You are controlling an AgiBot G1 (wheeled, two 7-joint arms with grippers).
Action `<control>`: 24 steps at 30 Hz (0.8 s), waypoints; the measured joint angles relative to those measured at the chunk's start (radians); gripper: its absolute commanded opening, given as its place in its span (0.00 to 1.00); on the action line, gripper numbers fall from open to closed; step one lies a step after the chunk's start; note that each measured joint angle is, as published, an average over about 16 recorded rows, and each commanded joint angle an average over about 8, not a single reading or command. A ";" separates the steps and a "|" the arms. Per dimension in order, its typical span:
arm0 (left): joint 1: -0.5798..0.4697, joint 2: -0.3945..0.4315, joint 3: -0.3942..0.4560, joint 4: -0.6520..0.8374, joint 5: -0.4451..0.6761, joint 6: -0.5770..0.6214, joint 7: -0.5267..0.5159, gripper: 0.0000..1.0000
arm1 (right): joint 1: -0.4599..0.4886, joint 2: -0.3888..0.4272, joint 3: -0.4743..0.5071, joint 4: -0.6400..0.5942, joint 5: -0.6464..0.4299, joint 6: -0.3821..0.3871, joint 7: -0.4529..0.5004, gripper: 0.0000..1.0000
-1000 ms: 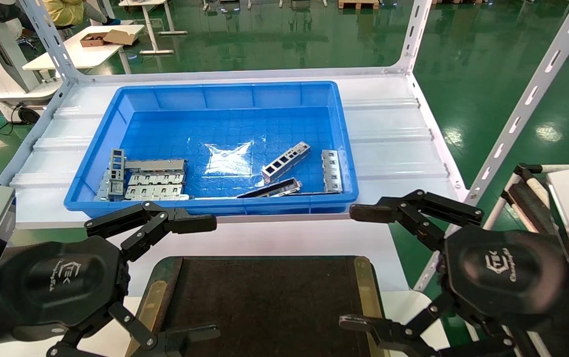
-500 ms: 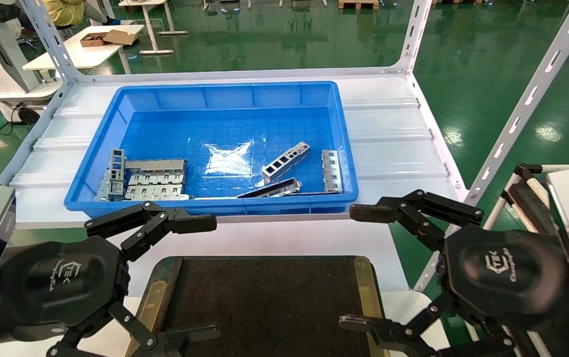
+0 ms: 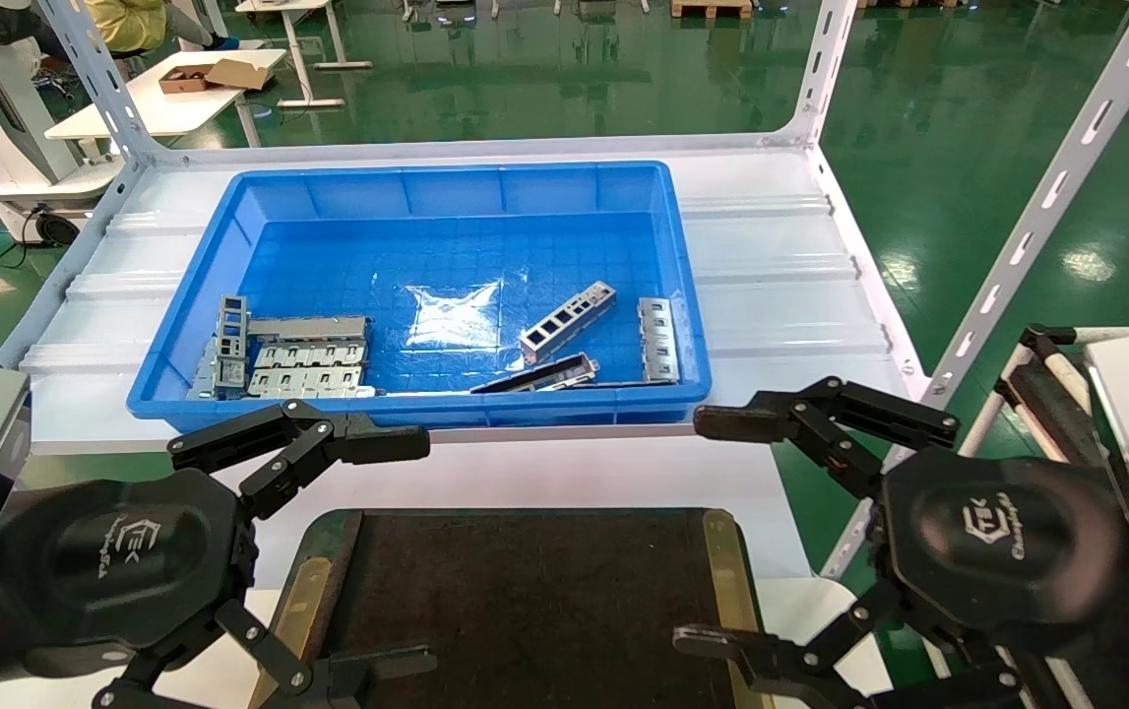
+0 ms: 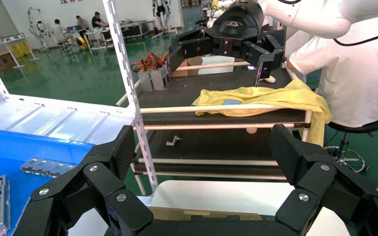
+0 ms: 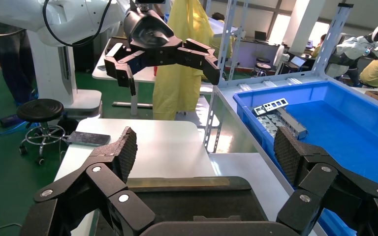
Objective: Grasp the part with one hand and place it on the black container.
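Note:
The part (image 3: 568, 321), a silver-grey bar with a row of window cutouts, lies tilted on the floor of the blue bin (image 3: 426, 409), right of its middle. The black container (image 3: 525, 591), a flat tray with brass side strips, sits in front of the bin and holds nothing; it also shows in the right wrist view (image 5: 187, 201). My left gripper (image 3: 402, 551) hangs open and empty at the tray's left edge, and it shows open in its own view (image 4: 204, 147). My right gripper (image 3: 712, 532) hangs open and empty at the tray's right edge, and it shows open in its own view (image 5: 206, 150).
Wider grey multi-cell pieces (image 3: 298, 359) are stacked at the bin's near left. A dark thin strip (image 3: 534, 376) and another windowed piece (image 3: 658, 340) lie by the near right wall. White perforated shelf posts (image 3: 1036, 226) rise at the right.

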 measured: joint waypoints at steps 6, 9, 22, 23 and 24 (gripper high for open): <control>0.000 0.000 0.000 0.000 0.000 0.000 0.000 1.00 | 0.000 0.000 0.000 0.000 0.000 0.000 0.000 1.00; -0.002 0.000 0.000 0.000 0.001 -0.001 -0.001 1.00 | 0.000 0.000 0.000 0.000 0.000 0.000 0.000 1.00; -0.054 0.021 0.022 0.009 0.058 -0.030 -0.017 1.00 | 0.000 0.000 0.000 0.000 0.000 0.000 0.000 1.00; -0.063 0.026 0.026 0.011 0.067 -0.035 -0.020 1.00 | 0.000 0.000 0.000 0.000 0.000 0.000 0.000 1.00; -0.071 0.031 0.030 0.014 0.077 -0.039 -0.022 1.00 | 0.000 0.000 0.000 0.000 0.000 0.000 0.000 1.00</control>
